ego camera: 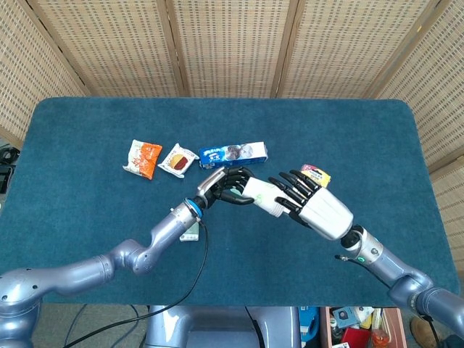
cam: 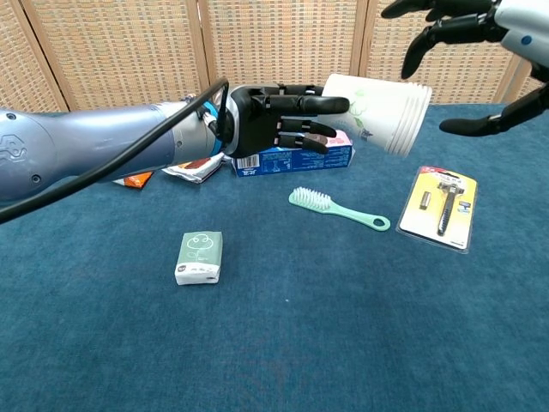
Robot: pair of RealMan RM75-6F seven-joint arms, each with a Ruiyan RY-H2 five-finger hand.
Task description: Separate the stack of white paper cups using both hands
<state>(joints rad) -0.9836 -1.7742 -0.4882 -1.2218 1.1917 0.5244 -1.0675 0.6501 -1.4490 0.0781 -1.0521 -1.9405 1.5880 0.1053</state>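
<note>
Chest view, going left to right: the left hand (cam: 274,120) is reaching in from the left and gripping the closed bottom end of the stack of white paper cups with a faint green print (cam: 377,112), fingers wrapped along its side. The stack is lying sideways in the air above the dark blue felt-covered table (cam: 283,343), rims pointing right, and you can see several rims nested at the open end. Just past it, the right hand (cam: 480,51) is hanging around the open end with its fingers spread wide, not touching the cups as far as I can tell.

Under all that, a small white and green tissue pack (cam: 199,257) is lying on the table, then a blue cookie box (cam: 292,157) sitting right beneath the left hand, a mint green scrubbing brush, and a razor in a yellow blister card (cam: 440,207) off to the right.

Head view is showing the same thing from above, plus an orange snack bag (ego camera: 142,159) and a white snack packet (ego camera: 178,160) sitting side by side on the far left of the cookie box.
</note>
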